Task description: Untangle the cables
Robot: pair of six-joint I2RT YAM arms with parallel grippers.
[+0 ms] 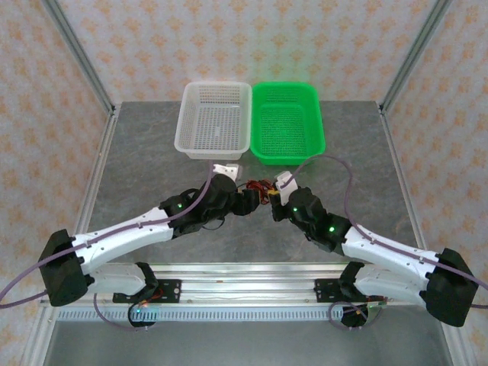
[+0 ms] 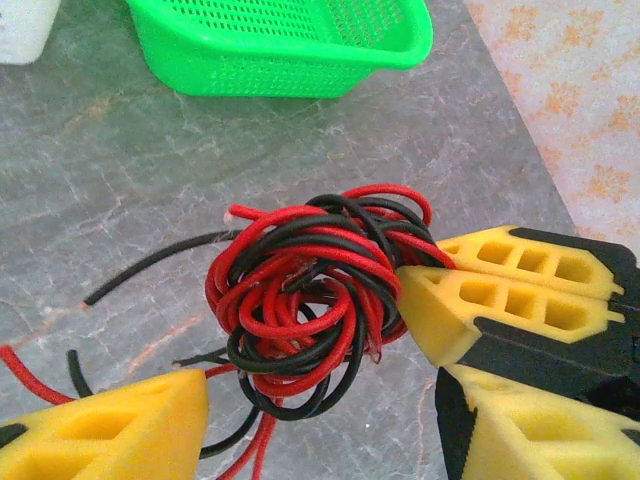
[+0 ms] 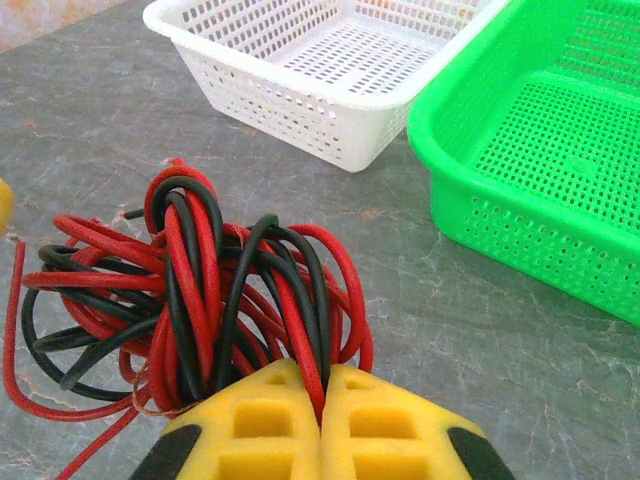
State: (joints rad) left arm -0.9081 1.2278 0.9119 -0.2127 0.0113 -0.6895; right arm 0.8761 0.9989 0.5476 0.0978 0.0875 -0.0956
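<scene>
Nearest, the right pincer (image 3: 322, 385) was clamped shut on the cables (image 3: 200, 290), one knotted ball of glossy red and black loops, loose ends hanging above the grey worktop (image 3: 480, 350). The left pincer (image 2: 320, 395) gaped wide around its lower strands. Beyond stood two baskets side by side: one white basket (image 3: 300, 110), one green basket (image 3: 540, 240).

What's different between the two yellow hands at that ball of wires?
The right hand is shut, pinching strands of the cables; the left hand is open, fingers spread and clamping nothing. The right hand is at the tangle's right side, the left hand at its left. Both have yellow fingers and meet at the same red and black knot.
</scene>
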